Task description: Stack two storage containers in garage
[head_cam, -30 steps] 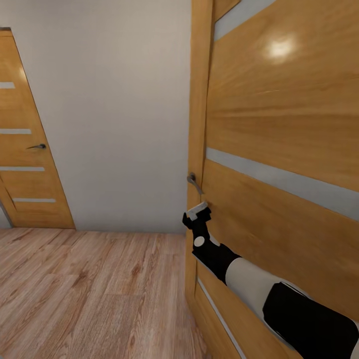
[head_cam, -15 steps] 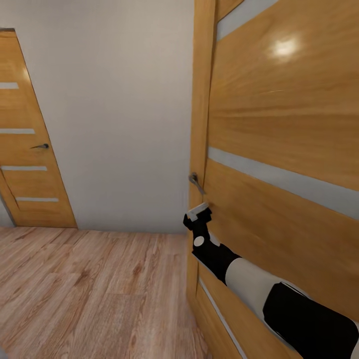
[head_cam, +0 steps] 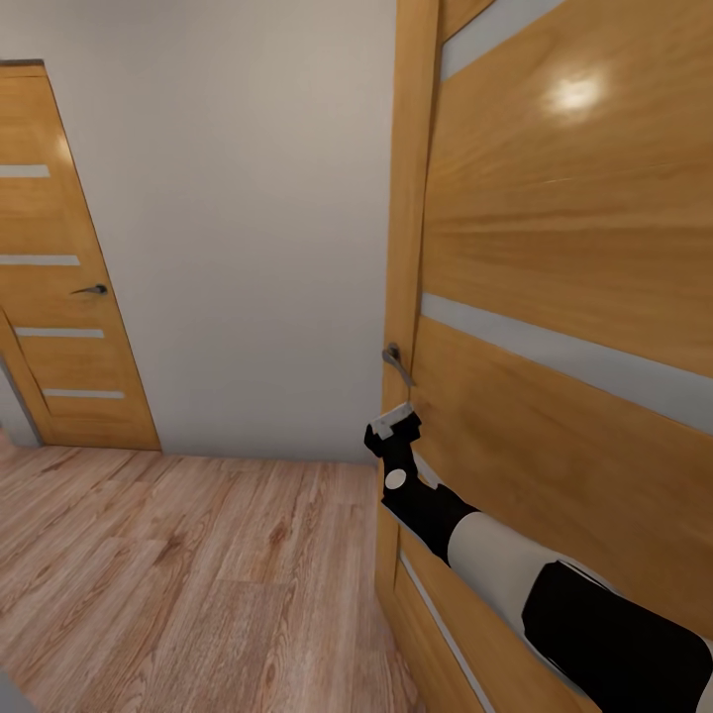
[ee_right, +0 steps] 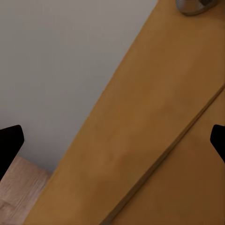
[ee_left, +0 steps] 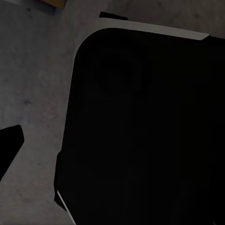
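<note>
The two storage containers are out of view. My right arm reaches forward to an orange-wood door [head_cam: 564,297] with pale stripes. My right gripper [head_cam: 394,426] hangs just below the door's metal lever handle [head_cam: 396,362], close to the door's edge. In the right wrist view my right gripper [ee_right: 112,145] is open, its dark fingertips [ee_right: 9,143] wide apart with the door face between them and the handle [ee_right: 197,5] ahead. In the left wrist view one fingertip [ee_left: 9,143] of my left gripper shows over a dark grey speckled floor [ee_left: 33,84], beside a black part of my own body [ee_left: 140,131].
A plain pale wall [head_cam: 248,248] stands ahead. A second orange-wood door [head_cam: 59,297] with a dark handle [head_cam: 94,290] is at the left. Light wood-plank floor [head_cam: 198,564] stretches in front and to the left of me.
The whole head picture has slid a little to the right, so the camera has moved. My right arm keeps the same pose below the door handle.
</note>
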You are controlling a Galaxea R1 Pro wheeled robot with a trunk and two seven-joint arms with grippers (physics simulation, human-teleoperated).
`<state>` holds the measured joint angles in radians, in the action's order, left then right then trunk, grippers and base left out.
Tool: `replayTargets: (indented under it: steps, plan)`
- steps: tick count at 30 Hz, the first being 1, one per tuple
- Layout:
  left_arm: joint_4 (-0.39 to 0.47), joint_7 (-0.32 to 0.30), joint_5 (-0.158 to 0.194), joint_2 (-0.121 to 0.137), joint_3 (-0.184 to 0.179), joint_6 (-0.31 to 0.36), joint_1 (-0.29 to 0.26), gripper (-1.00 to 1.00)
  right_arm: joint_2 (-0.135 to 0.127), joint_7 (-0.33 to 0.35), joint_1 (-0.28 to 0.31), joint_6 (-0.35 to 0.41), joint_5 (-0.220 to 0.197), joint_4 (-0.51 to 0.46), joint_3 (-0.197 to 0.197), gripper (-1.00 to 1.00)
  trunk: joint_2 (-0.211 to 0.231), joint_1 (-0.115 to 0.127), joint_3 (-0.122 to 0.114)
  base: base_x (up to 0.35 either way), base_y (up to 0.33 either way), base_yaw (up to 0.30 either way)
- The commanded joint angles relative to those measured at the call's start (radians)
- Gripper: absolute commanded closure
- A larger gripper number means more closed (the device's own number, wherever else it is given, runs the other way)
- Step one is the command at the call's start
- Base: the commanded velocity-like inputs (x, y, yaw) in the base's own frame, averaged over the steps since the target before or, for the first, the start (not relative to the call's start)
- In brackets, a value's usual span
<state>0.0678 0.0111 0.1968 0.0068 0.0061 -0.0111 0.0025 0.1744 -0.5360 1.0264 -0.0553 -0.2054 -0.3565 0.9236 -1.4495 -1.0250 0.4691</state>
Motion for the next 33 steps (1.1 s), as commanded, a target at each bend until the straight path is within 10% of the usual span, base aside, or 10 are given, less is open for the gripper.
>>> replayTargets:
  steps: [1, 33]
  plan:
    - [0.001, 0.001, 0.006, 0.000, 0.000, -0.001, 0.000, -1.00, 0.000, -0.004, 0.001, -0.006, -0.011, 0.001, 0.008, -1.00, -0.001, 0.000, 0.001, 0.000, 0.000, 0.000]
    - [0.001, 0.001, 0.006, 0.001, 0.000, -0.001, 0.001, -1.00, 0.000, -0.003, 0.001, -0.048, -0.014, 0.089, 0.008, -1.00, -0.001, 0.000, 0.001, 0.073, 0.000, 0.000]
